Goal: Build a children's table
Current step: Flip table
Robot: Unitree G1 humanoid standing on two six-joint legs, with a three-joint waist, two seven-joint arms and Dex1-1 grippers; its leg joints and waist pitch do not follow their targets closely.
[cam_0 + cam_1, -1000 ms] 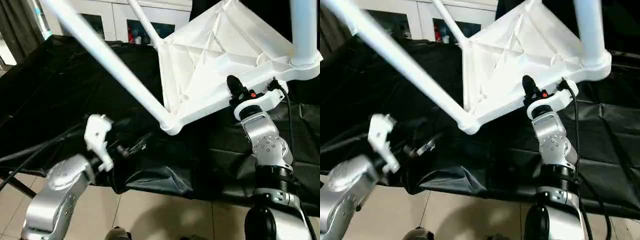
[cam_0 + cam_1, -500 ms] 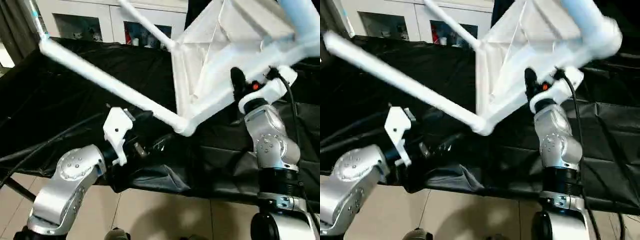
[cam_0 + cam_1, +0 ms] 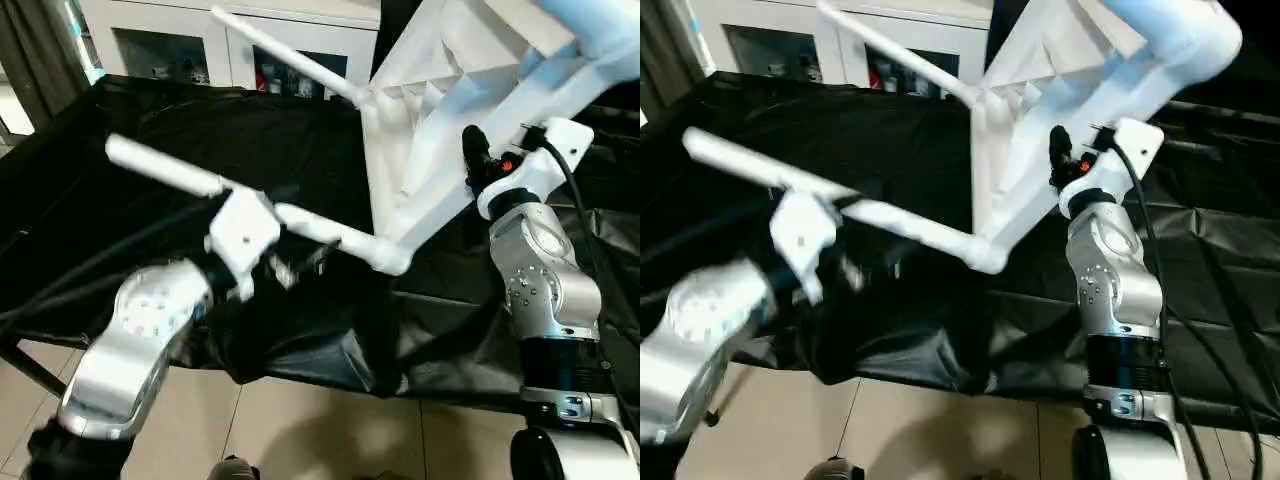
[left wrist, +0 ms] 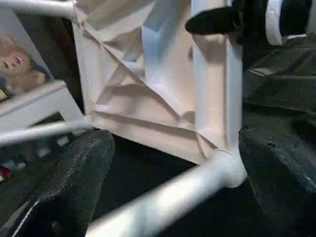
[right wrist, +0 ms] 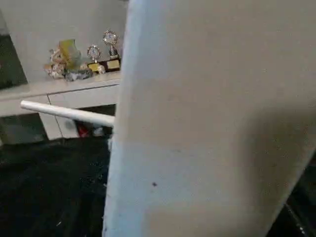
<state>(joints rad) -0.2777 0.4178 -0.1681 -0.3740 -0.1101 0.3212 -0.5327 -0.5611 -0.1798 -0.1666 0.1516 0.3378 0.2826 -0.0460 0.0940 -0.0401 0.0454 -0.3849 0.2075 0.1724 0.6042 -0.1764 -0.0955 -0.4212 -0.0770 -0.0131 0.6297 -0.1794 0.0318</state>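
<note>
White plastic tabletop [image 3: 470, 90] is tilted up on edge over the black-draped worktop [image 3: 150, 150], ribbed underside facing the robot, legs plugged into its corner sockets; one leg [image 3: 200, 185] runs from the low near corner out toward the robot's left. Right gripper [image 3: 478, 165] has its jaws pinching the tabletop's near edge rail. Left gripper [image 4: 173, 163] sits at that low leg with jaws spread wide on either side of it, holding nothing.

Left gripper [image 4: 173, 163] spread wide; right gripper [image 3: 478, 165] apparently clamped.
</note>
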